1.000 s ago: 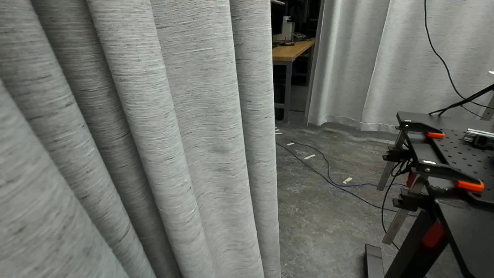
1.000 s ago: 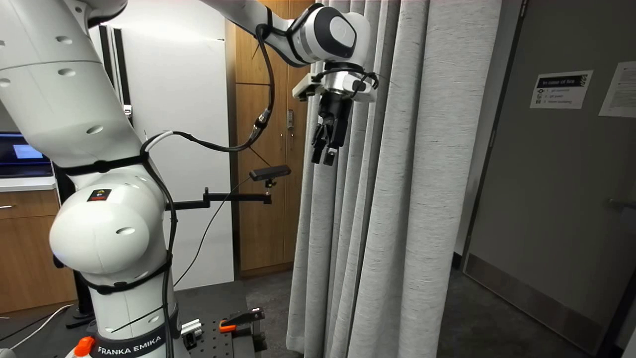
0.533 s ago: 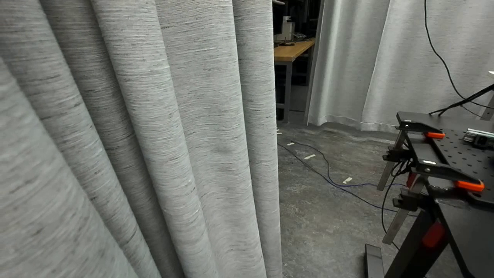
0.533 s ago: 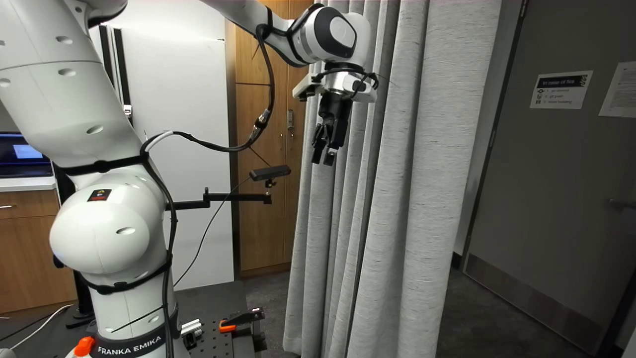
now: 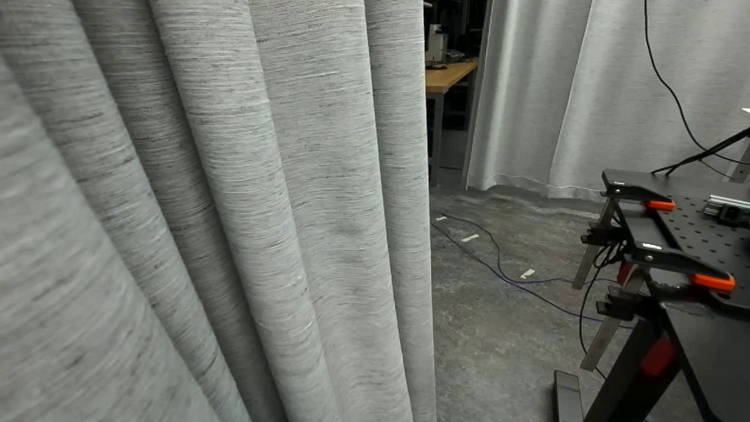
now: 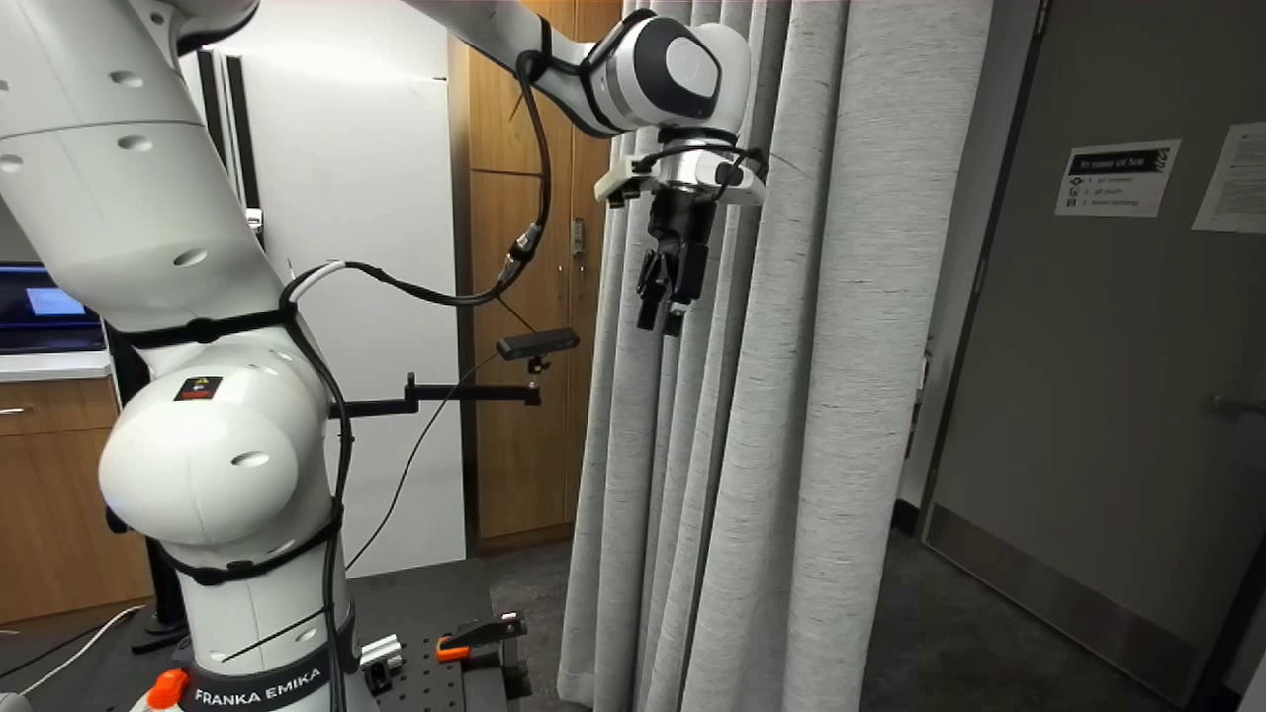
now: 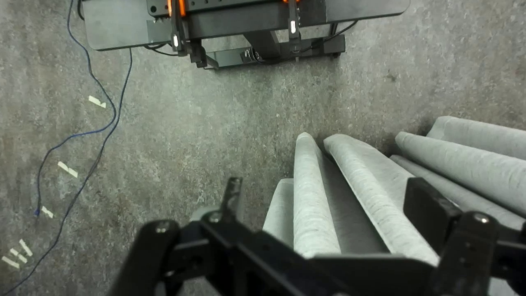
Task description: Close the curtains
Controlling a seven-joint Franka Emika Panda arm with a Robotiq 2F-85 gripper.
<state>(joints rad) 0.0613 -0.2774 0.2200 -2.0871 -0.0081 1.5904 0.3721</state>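
My gripper [image 7: 326, 193] points down, fingers [image 7: 232, 201] spread wide; no cloth seen pinched, contact can't be told. Spread probably meant to straddle folds or push the edge along. Curtains [image 6: 767, 445] hang just beside me in deep folds, presumably bunched because not yet drawn fully across. Long axis near vertical, hem lowermost. In an exterior view the free edge faces a gap; farther off, a paler drape [image 5: 527, 99].
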